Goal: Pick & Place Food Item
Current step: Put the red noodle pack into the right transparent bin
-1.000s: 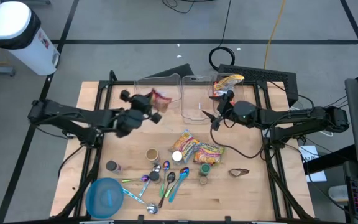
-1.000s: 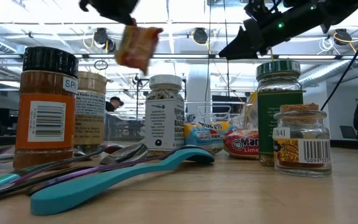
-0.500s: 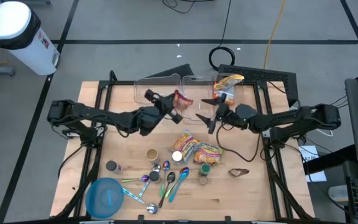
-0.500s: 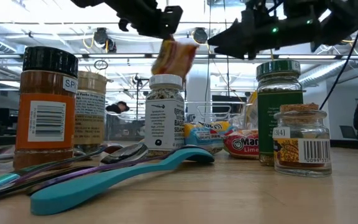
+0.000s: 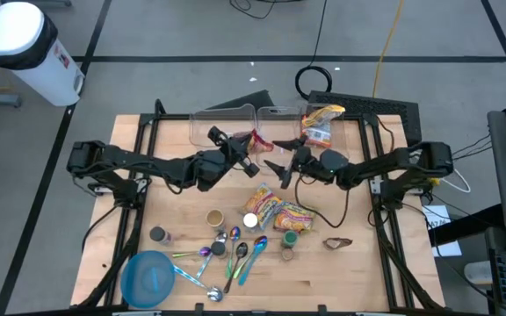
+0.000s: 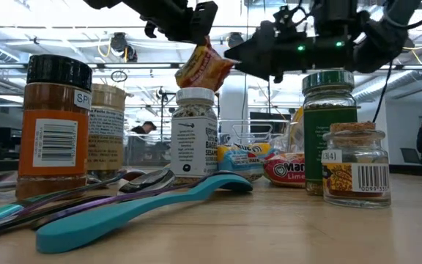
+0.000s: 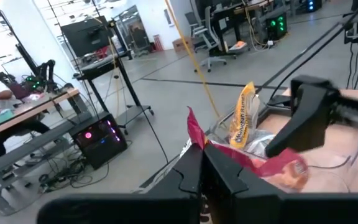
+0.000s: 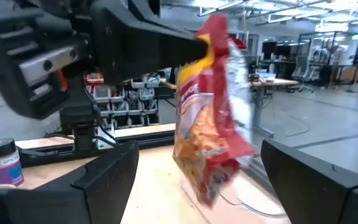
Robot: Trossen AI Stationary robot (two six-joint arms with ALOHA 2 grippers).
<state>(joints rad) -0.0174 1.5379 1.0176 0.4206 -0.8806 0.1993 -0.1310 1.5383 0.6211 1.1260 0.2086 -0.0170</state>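
Left end effector point(image 5: 247, 146) clenched on the top edge of a red-and-yellow crinkled plastic snack bag point(image 5: 257, 140); bag hangs in the air below the fingers, off the bench, over the near edge of the clear plastic bins. Low view shows the same: bag point(image 6: 204, 66) dangling under the left end effector point(image 6: 196, 29), above the white-labelled spice jar point(image 6: 194, 134).

Right end effector point(image 5: 281, 161) released, fingers spread wide, pointed at the bag from the other side, close to it but not touching. Right wrist view: bag point(image 8: 213, 106) sits between the two spread fingers point(image 8: 107, 171), gap on both sides.

Left wrist view: bag point(image 7: 253, 163) pinched between the left fingers point(image 7: 229, 180), right arm's dark fingers just beyond it, second yellow snack bag point(image 7: 242, 115) standing in the far clear bin point(image 7: 337, 163).

High view, further out: three clear bins point(image 5: 235, 132) at the back of the wooden bench point(image 5: 350, 272), yellow bag point(image 5: 321, 118) in the right one. Two flat red-yellow noodle packets point(image 5: 275, 209) mid-bench. Small spice jars point(image 5: 215, 218), coloured plastic spoons point(image 5: 235, 256), round blue plastic plate point(image 5: 148, 279) towards the front edge.
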